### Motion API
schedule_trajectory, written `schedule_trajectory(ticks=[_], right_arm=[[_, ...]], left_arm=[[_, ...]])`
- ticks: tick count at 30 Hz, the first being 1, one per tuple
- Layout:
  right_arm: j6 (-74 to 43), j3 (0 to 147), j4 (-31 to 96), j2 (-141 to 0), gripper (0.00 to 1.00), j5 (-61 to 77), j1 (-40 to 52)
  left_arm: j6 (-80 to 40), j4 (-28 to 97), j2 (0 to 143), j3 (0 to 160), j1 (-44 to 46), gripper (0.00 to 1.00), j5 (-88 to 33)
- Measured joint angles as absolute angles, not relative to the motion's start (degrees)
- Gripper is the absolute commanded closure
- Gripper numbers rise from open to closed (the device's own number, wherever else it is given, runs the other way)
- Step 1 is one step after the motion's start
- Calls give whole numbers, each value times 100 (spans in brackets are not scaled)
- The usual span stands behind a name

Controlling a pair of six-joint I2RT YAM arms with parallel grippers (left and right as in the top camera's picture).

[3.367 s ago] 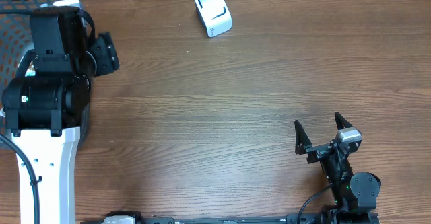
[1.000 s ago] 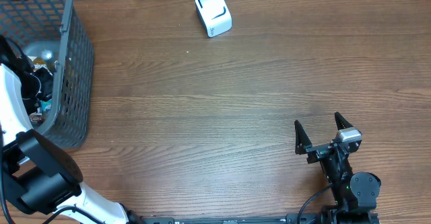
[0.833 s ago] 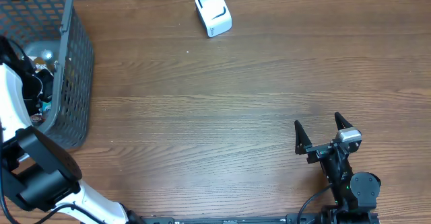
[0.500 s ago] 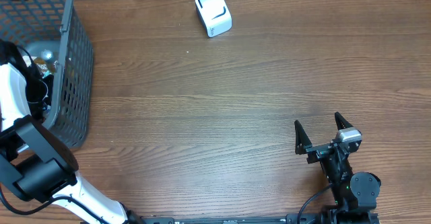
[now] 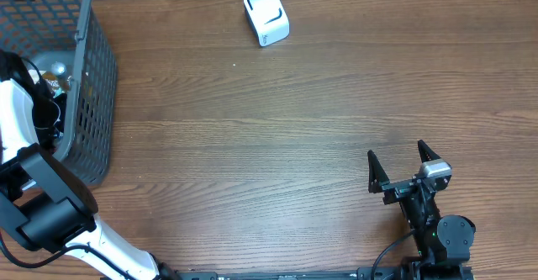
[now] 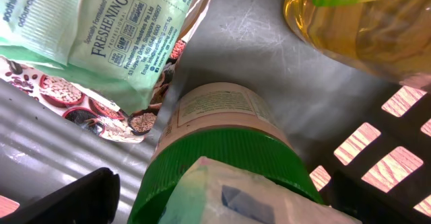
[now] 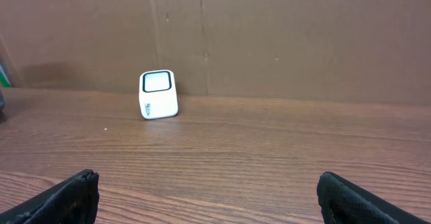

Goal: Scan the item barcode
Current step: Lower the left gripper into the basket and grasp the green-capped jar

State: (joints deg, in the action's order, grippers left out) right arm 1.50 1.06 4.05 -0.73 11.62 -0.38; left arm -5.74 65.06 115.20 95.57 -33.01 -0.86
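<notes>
The left claw (image 6: 229, 200) is spread wide inside the grey basket (image 5: 92, 87), one finger on either side of the green-lidded jar (image 6: 215, 113) on the basket floor. Whether the fingers touch the lid is hard to tell. A green pouch (image 6: 101, 35) and a yellow bottle (image 6: 357, 22) lie in the basket just beside the jar. The white scanner (image 5: 266, 15) stands on the worktop (image 5: 252, 145) outside the basket, well apart from it. The right claw (image 5: 402, 164), spread and empty, is farther still from the basket.

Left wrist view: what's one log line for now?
left gripper: open, either side of green-lidded jar in basket | right gripper: open, empty | scanner: untouched
</notes>
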Motion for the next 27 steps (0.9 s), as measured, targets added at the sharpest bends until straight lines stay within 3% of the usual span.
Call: schedule_trajectory(ticks=[15,27], right_arm=[[150,106,403,-73,0,1164,-38],[152,106,405,-73,0,1164,-38]], left_arm=[[-574,6464,11520,9548,-3299,9,-86],[-558,6241,11520,9301,-3299,22,-62]])
